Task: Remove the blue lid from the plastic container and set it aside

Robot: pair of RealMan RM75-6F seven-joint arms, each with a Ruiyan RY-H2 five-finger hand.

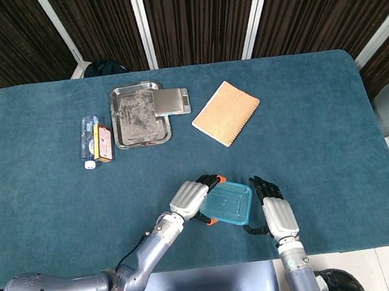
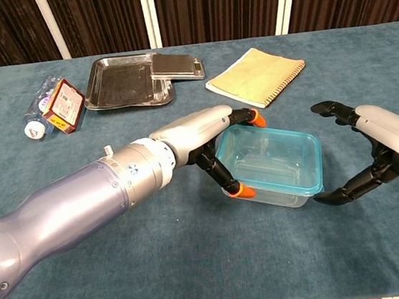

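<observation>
The clear plastic container with its blue lid (image 1: 228, 204) (image 2: 273, 159) sits near the table's front edge. My left hand (image 1: 190, 198) (image 2: 197, 132) grips the container's left end, one orange-tipped finger at the far corner and another at the near corner. My right hand (image 1: 277, 213) (image 2: 382, 139) hovers just right of the container with its fingers spread apart around nothing. A small gap shows between its fingertips and the container's right side.
Far back on the blue cloth lie a metal tray (image 1: 139, 115) with a small scale (image 1: 173, 102) beside it, a tan spiral notebook (image 1: 225, 112), and a water bottle (image 1: 89, 141) next to a small box (image 1: 103, 142).
</observation>
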